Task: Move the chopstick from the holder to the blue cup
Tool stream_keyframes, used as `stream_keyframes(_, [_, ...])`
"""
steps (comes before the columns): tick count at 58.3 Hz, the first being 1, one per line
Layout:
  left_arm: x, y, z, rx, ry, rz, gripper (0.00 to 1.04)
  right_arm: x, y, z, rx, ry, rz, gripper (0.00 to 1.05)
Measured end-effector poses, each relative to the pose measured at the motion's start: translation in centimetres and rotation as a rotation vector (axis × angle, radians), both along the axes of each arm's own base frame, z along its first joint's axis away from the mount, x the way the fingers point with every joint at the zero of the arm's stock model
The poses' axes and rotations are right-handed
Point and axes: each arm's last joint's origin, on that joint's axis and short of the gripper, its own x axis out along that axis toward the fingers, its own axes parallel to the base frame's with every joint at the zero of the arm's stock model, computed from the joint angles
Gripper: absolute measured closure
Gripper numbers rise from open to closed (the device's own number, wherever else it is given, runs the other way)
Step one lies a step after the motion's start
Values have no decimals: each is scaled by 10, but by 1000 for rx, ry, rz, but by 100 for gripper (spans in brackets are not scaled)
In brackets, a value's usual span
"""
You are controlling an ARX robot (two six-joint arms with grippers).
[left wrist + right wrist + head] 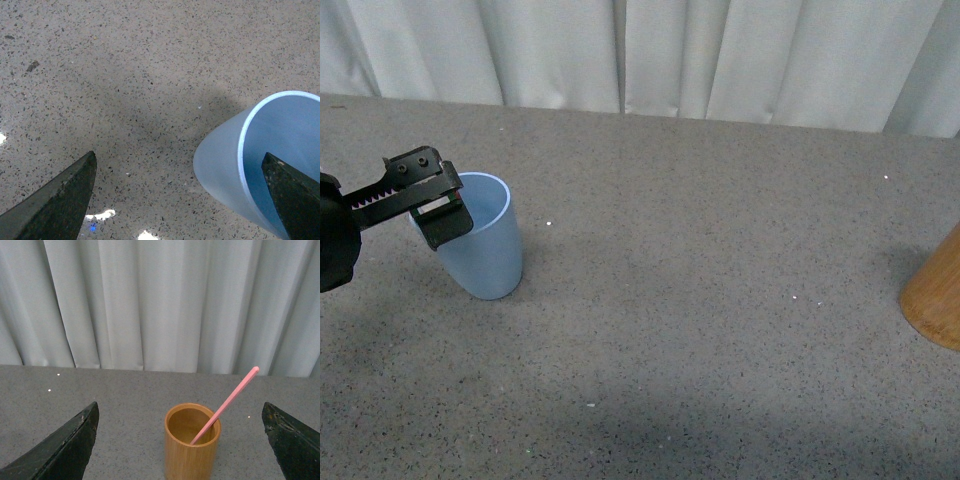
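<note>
1. The right gripper, jaws wide apart and empty, faces the holder head-on in its wrist view, short of any contact. It does not show in the front view.
2. The pink chopstick stands in the holder with its lower end inside and its shaft leaning on the rim. Its upper end rises well clear of the rim, against the curtain.
3. The step in hand appears to be the left gripper's grasp of the cup. In a good reach for the chopstick later, the right gripper centres on the bare shaft above the rim and sets its jaws across the slant. It then closes firmly and lifts along the lean, so the stick does not drag the holder over.
4. The holder carries that one chopstick; nothing else shows inside it.
5. The cup sits on the table at the far left, well apart from the holder at the right edge.
6. The left gripper is spread open at the cup's rim, with one finger over the cup's mouth and the other outside, clear of the wall. Whether the inner finger touches the wall cannot be told.
7. The visible inside of the cup is bare blue, with no chopstick in it. The left gripper seems placed to steady the light cup when the stick arrives.
</note>
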Motion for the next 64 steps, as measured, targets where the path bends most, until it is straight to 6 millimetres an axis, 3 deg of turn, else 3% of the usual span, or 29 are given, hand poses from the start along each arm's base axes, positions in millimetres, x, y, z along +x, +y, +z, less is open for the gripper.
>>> stream_keyframes(38, [1, -1, -8, -2, 38, 10, 8, 0, 0, 0, 0, 0, 0, 10])
stream_keyframes(64, [5, -11, -11, -57, 34, -25, 72, 0, 0, 0, 0, 0, 0, 10])
